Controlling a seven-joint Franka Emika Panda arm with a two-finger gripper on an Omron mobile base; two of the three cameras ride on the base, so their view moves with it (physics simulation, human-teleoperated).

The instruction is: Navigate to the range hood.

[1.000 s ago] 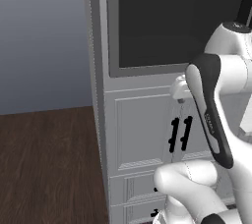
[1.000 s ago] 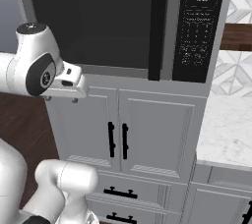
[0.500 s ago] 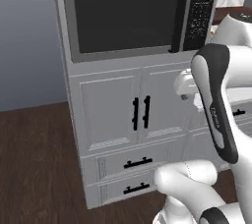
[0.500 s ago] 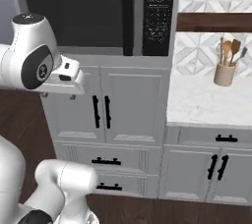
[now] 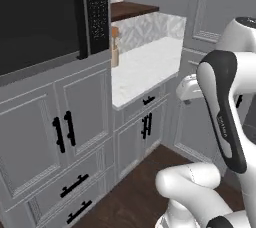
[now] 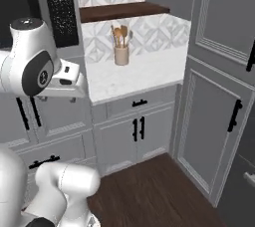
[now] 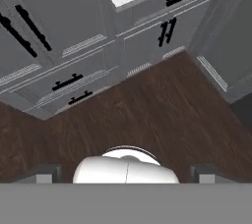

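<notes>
While the gripper (image 7: 126, 181) looks down at the wood floor (image 7: 147, 115), its fingers are parted; nothing sits between them. Beyond the tips: base cabinets (image 7: 147, 34), then a marble counter (image 6: 134, 74) with a utensil jar (image 6: 121, 54). I see no range hood, so I judge navigation unfinished.

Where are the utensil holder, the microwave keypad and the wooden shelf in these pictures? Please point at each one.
utensil holder (image 6: 121, 55): right base view, on the beige cup body.
microwave keypad (image 6: 60, 14): right base view, on the button panel.
wooden shelf (image 6: 124, 11): right base view, on its front edge.
</notes>
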